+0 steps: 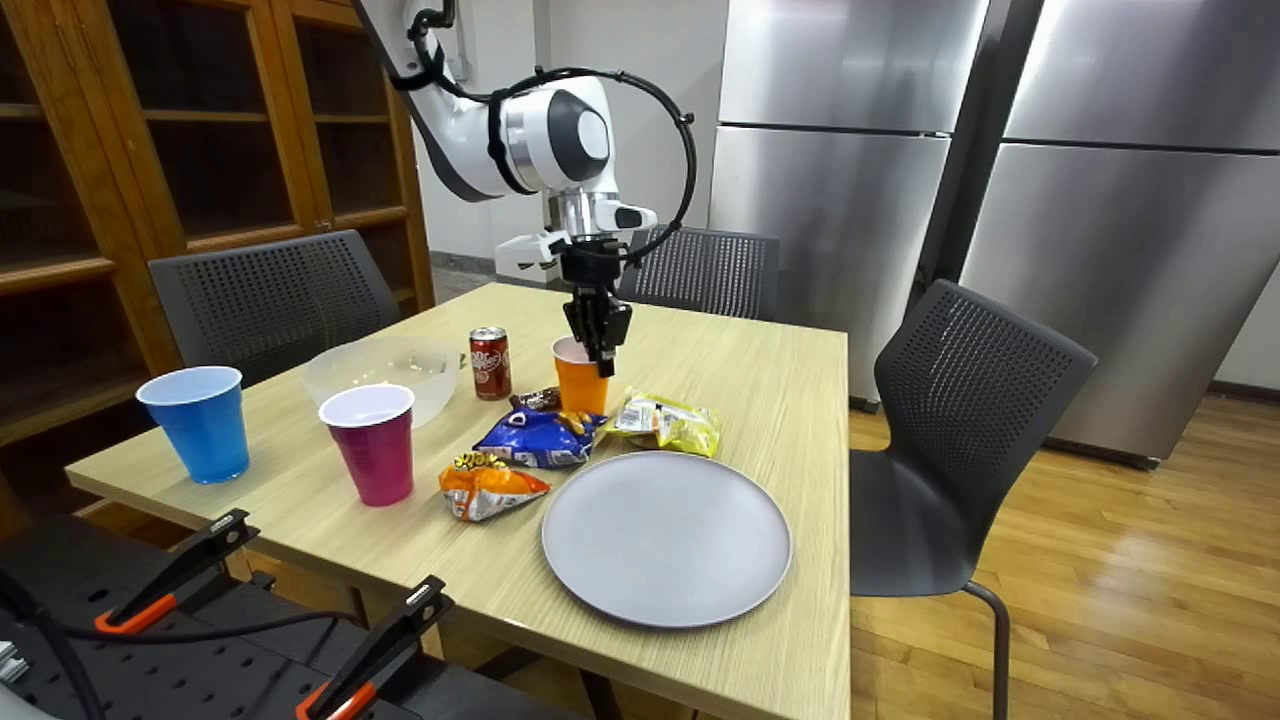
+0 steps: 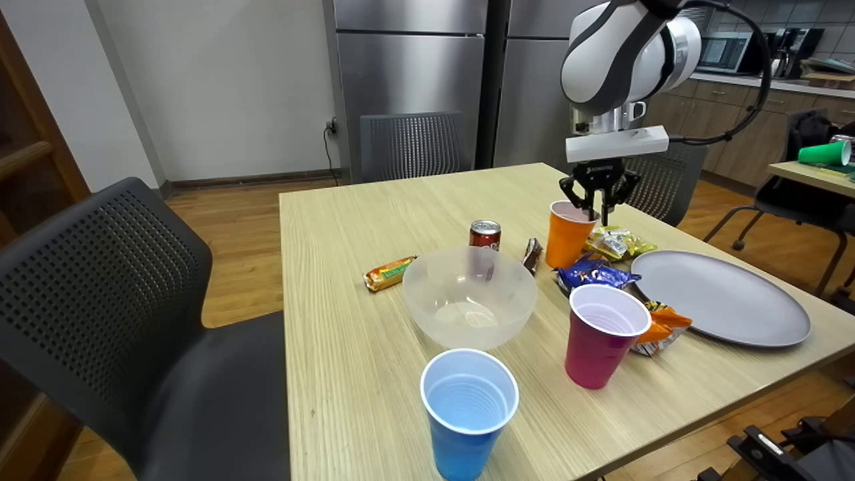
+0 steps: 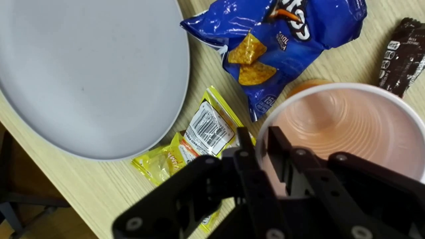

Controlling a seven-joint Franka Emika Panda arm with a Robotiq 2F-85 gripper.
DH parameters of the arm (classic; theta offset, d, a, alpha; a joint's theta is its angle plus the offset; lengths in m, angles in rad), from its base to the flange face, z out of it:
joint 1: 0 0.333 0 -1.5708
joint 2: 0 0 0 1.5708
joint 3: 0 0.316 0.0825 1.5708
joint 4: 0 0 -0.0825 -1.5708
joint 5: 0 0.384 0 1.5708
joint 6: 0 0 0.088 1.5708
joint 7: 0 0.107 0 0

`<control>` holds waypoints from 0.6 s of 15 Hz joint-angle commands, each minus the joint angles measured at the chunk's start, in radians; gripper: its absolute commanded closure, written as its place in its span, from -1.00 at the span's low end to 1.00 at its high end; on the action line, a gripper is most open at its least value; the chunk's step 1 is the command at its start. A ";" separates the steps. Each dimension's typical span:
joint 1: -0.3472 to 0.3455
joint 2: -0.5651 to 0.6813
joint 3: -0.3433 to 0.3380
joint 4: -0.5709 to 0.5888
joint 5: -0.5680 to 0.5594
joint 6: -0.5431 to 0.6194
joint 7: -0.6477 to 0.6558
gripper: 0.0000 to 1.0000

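Claw [image 3: 259, 136]: rear blurred in my wrist view and cut off by the bottom edge.
Arm [image 1: 560, 140]: above the claw, cropped by the top edge in both exterior views.
Orange cup [image 3: 352, 113]: at the claw, which hides part of its wall from me; its side is clipped by the wrist view's right edge.
Yellow bag [image 3: 211, 127]: just beside the claw, partly covered by it.
Blue bag [image 3: 282, 43]: ahead of the claw, lettering cut by the wrist view's top edge.
Brown wrapper [image 3: 401, 56]: across the cup from the claw, small print unreadable to me.
Soda can [image 2: 485, 234]: farther that way, lower part veiled by the frosted bowl [image 2: 434, 307].
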 commanded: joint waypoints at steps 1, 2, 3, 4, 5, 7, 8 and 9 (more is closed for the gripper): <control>0.014 0.008 -0.008 0.028 0.014 -0.044 0.014 1.00; 0.014 0.006 -0.008 0.030 0.016 -0.043 0.014 1.00; 0.015 0.003 -0.008 0.031 0.017 -0.043 0.014 0.95; 0.015 0.000 -0.008 0.030 0.019 -0.042 0.013 0.96; 0.015 -0.004 -0.007 0.030 0.022 -0.042 0.011 1.00; 0.012 -0.026 -0.002 0.017 0.029 -0.034 0.003 0.98; 0.010 -0.039 0.000 0.008 0.034 -0.029 -0.002 0.97; 0.008 -0.049 0.002 0.002 0.037 -0.026 -0.006 0.97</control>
